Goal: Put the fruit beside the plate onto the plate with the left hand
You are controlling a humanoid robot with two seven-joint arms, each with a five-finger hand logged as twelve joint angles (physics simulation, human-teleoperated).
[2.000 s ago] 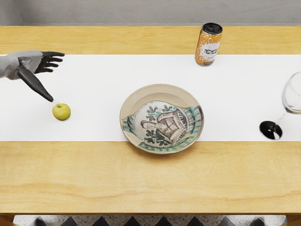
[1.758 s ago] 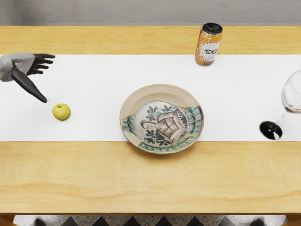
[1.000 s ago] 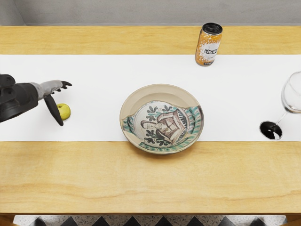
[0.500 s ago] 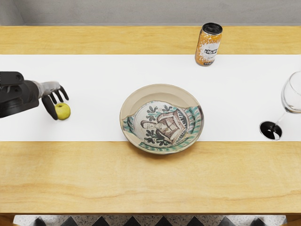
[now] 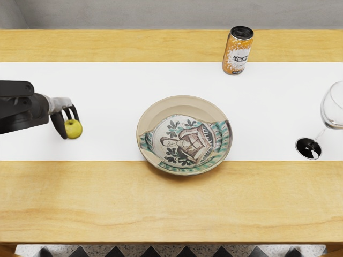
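Observation:
A small yellow-green fruit (image 5: 74, 129) lies on the white runner, well to the left of the painted plate (image 5: 161, 106). My left hand (image 5: 68, 126) comes in from the left edge on its dark forearm. Its black fingers (image 5: 70, 113) curl over the top of the fruit, and the thumb wraps the fruit's left side. The fruit still looks to be resting on the cloth. The plate holds nothing. The right arm is out of view.
An orange drink can (image 5: 237, 50) stands at the back, right of centre. A wine glass (image 5: 333, 113) with a dark foot stands at the right edge. The white runner (image 5: 118, 85) crosses the wooden table.
The left hand came down from behind the fruit, turned, and closed its fingers round it. The fruit has shifted slightly to the right.

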